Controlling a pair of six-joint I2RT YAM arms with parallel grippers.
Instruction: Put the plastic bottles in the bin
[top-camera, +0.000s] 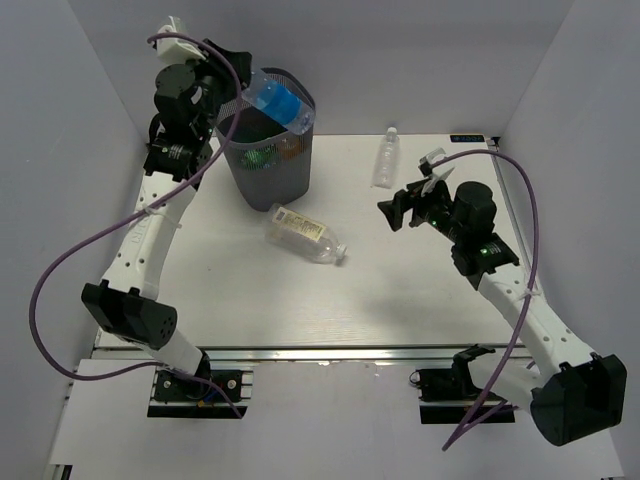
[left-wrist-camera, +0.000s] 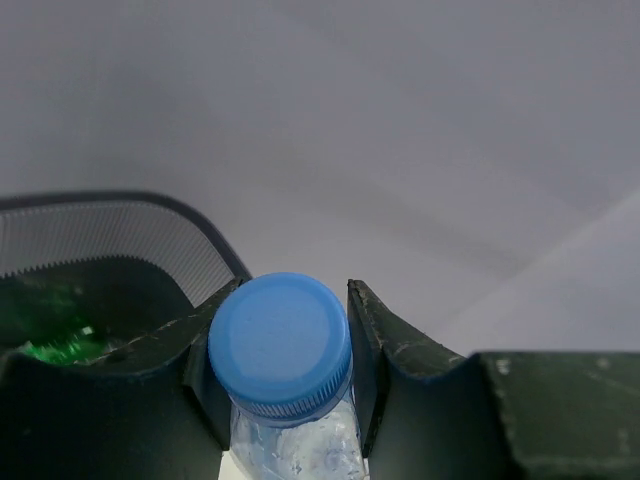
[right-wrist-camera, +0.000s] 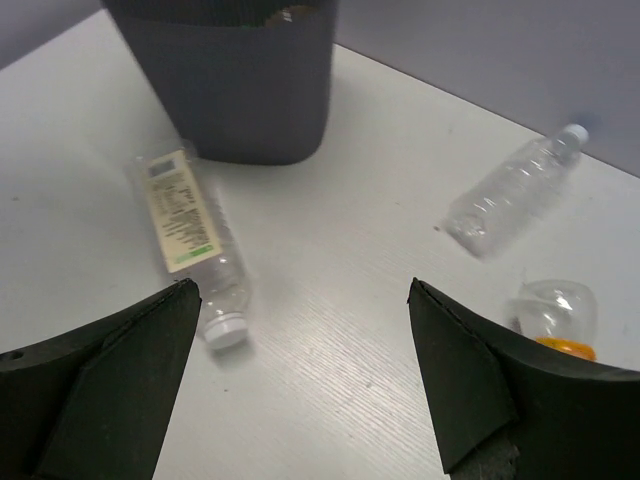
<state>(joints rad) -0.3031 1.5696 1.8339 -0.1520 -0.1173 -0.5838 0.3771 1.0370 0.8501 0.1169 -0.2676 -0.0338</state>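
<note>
Pinching blue bottle (top-camera: 278, 103) in left gripper (left-wrist-camera: 285, 345) over bin (top-camera: 262, 178); holding right gripper (top-camera: 405, 208) spread. Perhaps housing green one (top-camera: 262, 155) already; leaving cream bottle (top-camera: 300, 230), clear bottle (top-camera: 385, 160), orange bottle (right-wrist-camera: 557, 318) on table (top-camera: 250, 295).

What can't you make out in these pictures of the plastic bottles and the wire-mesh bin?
- Top view: contents of the dark grey wire-mesh bin. The clear blue-labelled bottle in the left gripper covers much of its opening, so no count.
- Left wrist view: that bottle's body, cut off by the bottom edge.
- Right wrist view: the stubby clear bottle with an orange end, partly behind the right gripper.
- Print on the cream-labelled bottle: too small.
</note>
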